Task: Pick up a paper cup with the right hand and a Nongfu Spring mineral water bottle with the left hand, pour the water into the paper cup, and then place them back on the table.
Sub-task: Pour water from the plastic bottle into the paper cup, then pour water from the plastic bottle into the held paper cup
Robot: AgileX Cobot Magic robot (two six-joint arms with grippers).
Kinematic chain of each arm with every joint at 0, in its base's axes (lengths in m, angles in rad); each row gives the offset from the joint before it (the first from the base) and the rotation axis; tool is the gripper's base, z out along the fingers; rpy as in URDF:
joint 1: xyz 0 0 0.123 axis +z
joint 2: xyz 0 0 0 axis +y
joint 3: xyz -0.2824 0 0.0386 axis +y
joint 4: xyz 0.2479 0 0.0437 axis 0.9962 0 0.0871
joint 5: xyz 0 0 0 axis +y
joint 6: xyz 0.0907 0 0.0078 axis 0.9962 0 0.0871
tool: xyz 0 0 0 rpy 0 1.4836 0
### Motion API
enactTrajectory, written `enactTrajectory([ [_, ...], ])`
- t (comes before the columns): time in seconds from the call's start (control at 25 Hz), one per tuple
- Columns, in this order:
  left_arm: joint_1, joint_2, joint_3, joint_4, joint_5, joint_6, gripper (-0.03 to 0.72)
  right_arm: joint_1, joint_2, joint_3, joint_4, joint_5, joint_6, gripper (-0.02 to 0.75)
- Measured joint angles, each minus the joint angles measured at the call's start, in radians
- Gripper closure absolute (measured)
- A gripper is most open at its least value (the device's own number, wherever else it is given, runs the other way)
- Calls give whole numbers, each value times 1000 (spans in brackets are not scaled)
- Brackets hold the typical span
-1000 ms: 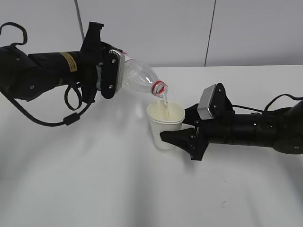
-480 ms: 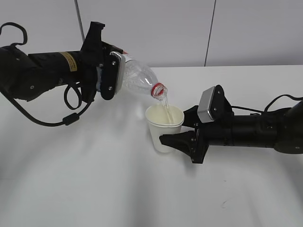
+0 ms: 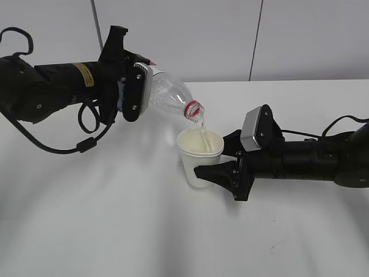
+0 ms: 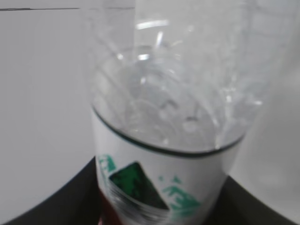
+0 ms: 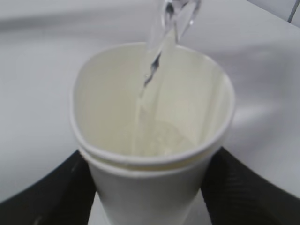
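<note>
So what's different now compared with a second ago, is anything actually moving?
Only slightly. The right claw and its paper cup have drifted a little down and left. The bottle dipped a touch, its mouth staying above the cup. Nothing was grabbed or released. The left claw still grips the tilted bottle, and water keeps streaming into the cup, which is still held over the table.

The tall clear plastic bottle (image 3: 166, 92) is thin, glossy and crinkled, catching highlights; a smooth printed white label (image 4: 161, 180) wraps its body. The small cream-white paper cup (image 3: 200, 156) looks matt, with a smooth rolled rim. Both black arm tools (image 3: 128, 86) (image 3: 222, 163) are matt plastic, the right one carrying a satin grey-silver wrist block (image 3: 252, 128). The white tabletop (image 3: 144, 231) is smooth with a faint sheen.
</note>
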Motion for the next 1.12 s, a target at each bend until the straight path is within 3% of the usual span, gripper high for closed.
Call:
enactTrajectory([
  [1.12,0,0,0,0,-16,27,323,0,0,0,-2,0,0,253],
])
